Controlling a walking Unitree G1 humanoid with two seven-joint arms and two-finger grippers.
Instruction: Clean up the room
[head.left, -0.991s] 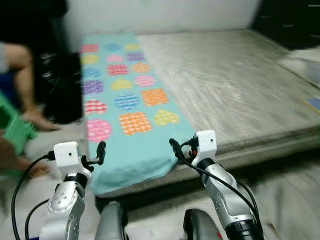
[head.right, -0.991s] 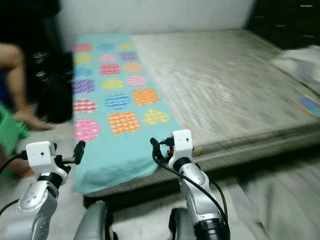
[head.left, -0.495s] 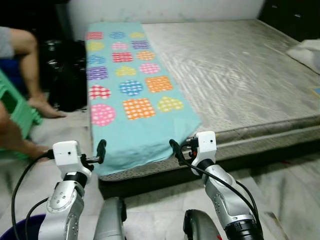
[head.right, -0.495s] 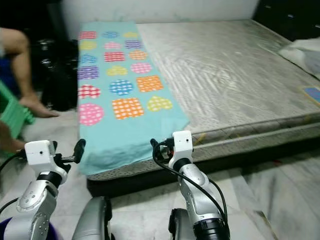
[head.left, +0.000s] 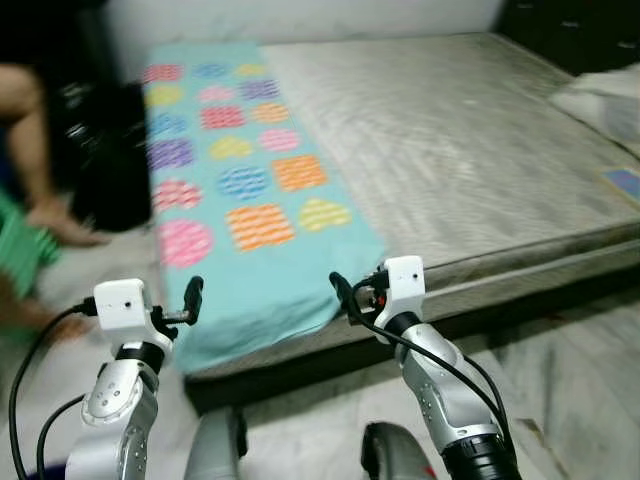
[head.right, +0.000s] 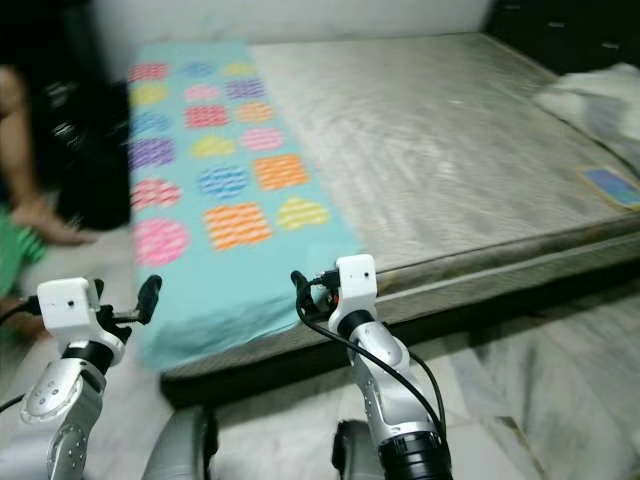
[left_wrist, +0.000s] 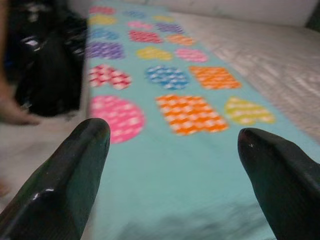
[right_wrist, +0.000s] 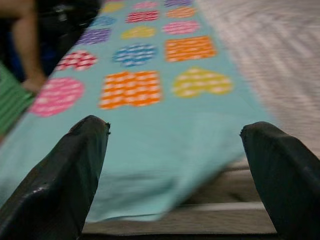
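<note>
Across the frame's centre-left, a turquoise blanket with coloured hearts and circles (head.left: 235, 200) lies flat on the bare grey mattress (head.left: 470, 160), its end overhanging. Left gripper (left_wrist: 172, 165) and right gripper (right_wrist: 175, 170) hover spread and empty near that end. Tidying looks barely begun.

Silver arms, white wrist blocks, black cables

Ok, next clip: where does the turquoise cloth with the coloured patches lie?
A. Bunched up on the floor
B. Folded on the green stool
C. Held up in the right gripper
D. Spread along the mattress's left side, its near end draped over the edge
D: the turquoise cloth lies flat along the left side of the mattress, its near end hanging over the edge; the left gripper and right gripper are open, holding nothing.
</note>
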